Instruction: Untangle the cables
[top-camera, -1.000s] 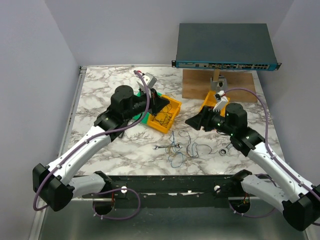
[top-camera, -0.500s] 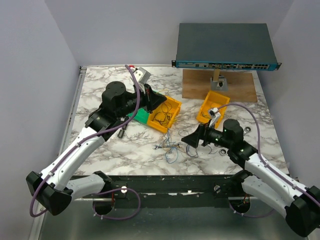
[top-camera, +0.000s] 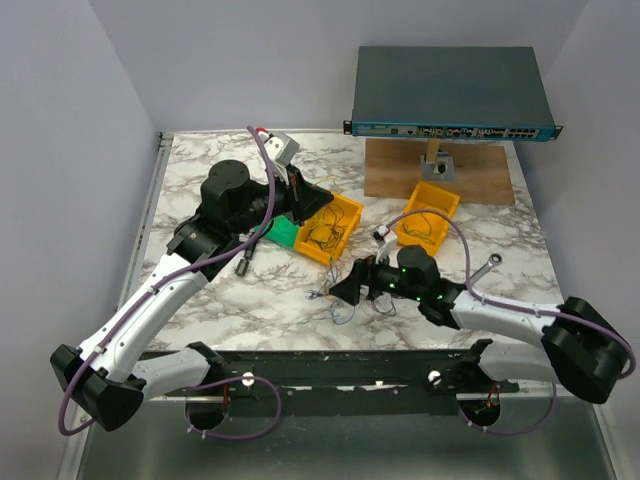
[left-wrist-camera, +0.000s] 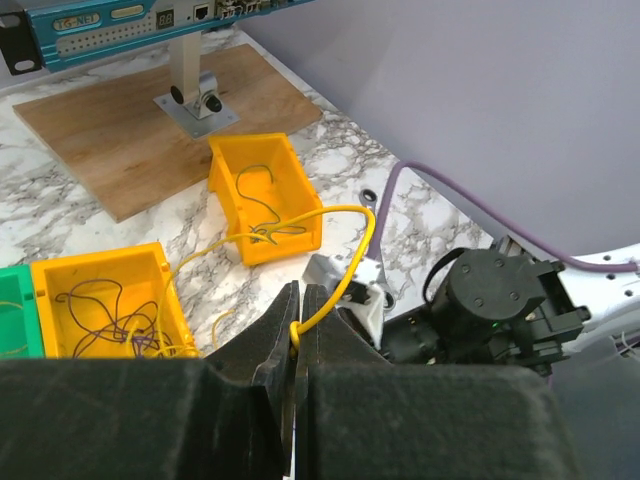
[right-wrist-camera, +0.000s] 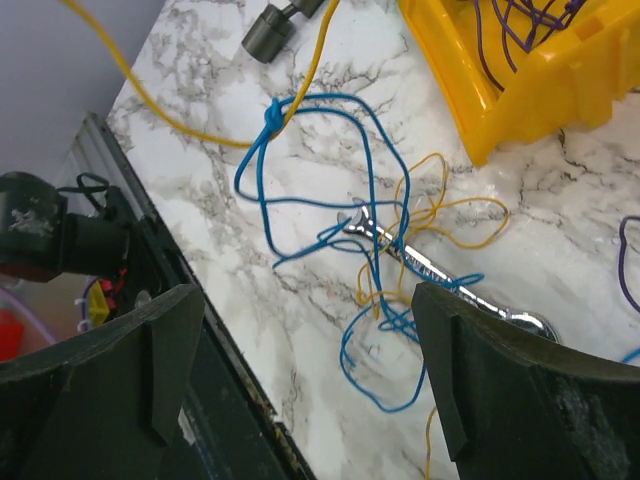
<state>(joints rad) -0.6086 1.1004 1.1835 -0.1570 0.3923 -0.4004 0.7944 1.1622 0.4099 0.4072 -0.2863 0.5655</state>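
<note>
**Right arm drops over the snarl, jaws wide**

The cables (right-wrist-camera: 370, 260) lie in a loose snarl on the desk (right-wrist-camera: 560, 200), at the centre of the right wrist view and low centre in the top view. A blue cable (right-wrist-camera: 366, 170) curls over a finer orange strand (right-wrist-camera: 440, 200) and a silver wrench (right-wrist-camera: 440, 275); a yellow cable (right-wrist-camera: 318, 40) hooks through the blue loop at upper left, lifted off the marble; the left jaws are pinched together on that yellow cable.

Within the last second the right arm has swung from the upper right down to the snarl; its jaws have spread wide and stand empty either side of it; the left arm has drawn back a little toward upper left. One strand looks anchored, so the blue can probably be picked away.

The wires are hair-fine, curly and springy; the wrench is hard and glossy; the bin (right-wrist-camera: 520, 90) is rigid yellow plastic; the desk is smooth and marble-veined.
</note>
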